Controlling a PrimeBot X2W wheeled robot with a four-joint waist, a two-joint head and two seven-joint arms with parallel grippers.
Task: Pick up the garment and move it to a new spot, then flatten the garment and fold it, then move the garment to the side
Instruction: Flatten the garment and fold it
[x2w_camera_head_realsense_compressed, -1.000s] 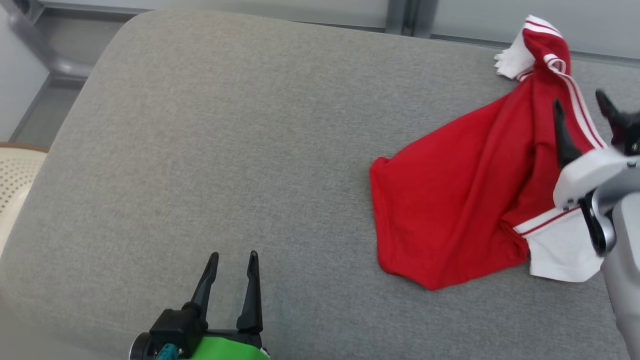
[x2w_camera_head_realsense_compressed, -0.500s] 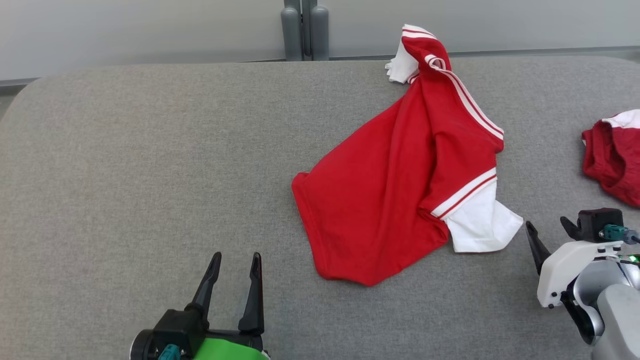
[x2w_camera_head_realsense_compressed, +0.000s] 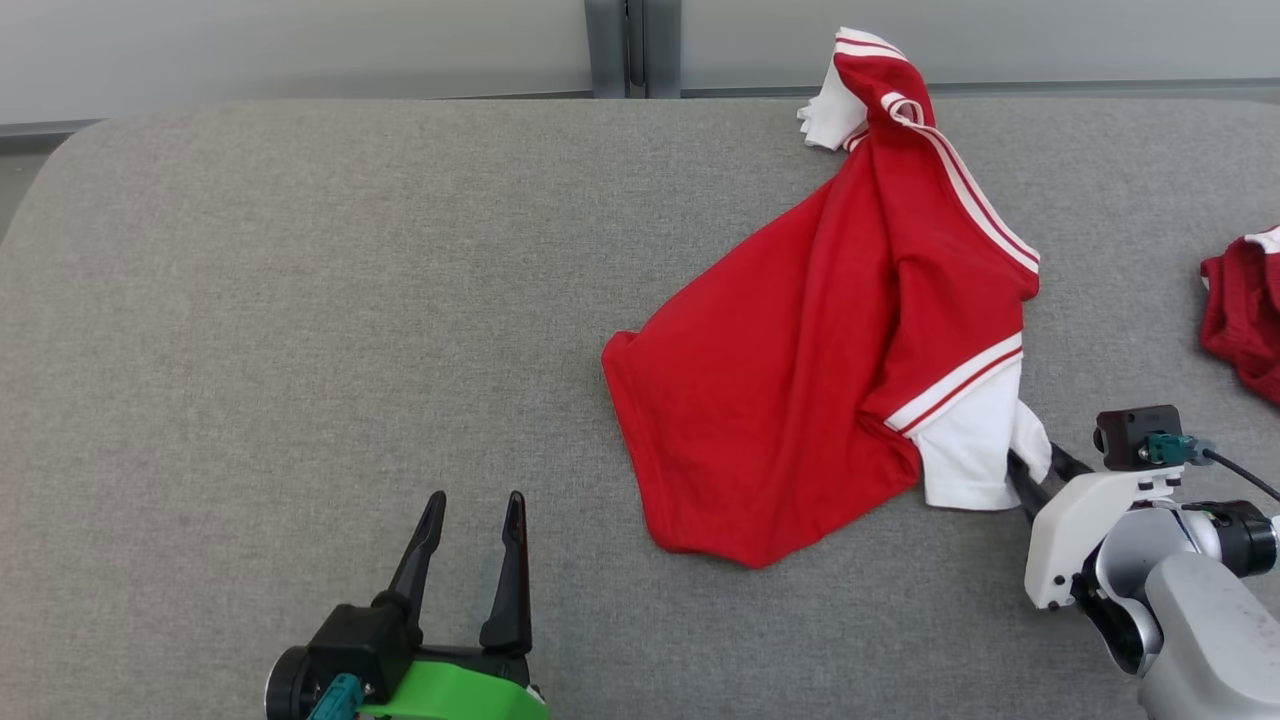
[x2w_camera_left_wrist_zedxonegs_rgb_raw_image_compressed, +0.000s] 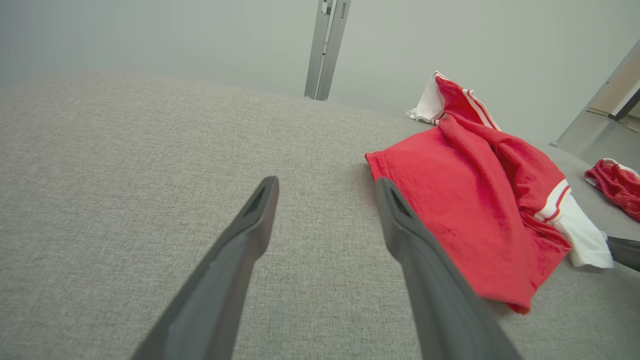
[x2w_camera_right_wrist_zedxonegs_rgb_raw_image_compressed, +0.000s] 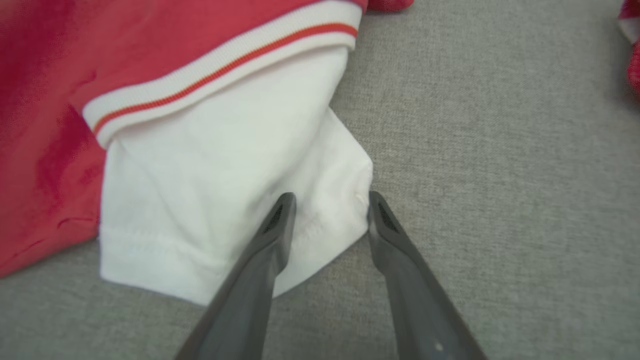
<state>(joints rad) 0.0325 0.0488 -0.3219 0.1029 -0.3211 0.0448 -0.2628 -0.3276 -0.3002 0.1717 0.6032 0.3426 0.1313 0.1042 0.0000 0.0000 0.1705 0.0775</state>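
The red garment (x2w_camera_head_realsense_compressed: 800, 380) is found crumpled right of centre on the grey cushion (x2w_camera_head_realsense_compressed: 300, 300), one white sleeve end at the far edge. A broad stretch is left open to the left, where the left gripper (x2w_camera_head_realsense_compressed: 470, 510) is held with fingers apart, and a second red piece (x2w_camera_head_realsense_compressed: 1245, 320) is cut by the right edge. The near corner of the other white sleeve (x2w_camera_head_realsense_compressed: 965, 450) is straddled by the right gripper (x2w_camera_right_wrist_zedxonegs_rgb_raw_image_compressed: 330, 200), fingers parted and not clamped; half a second earlier that gripper was seen clear of the sleeve, to its right.
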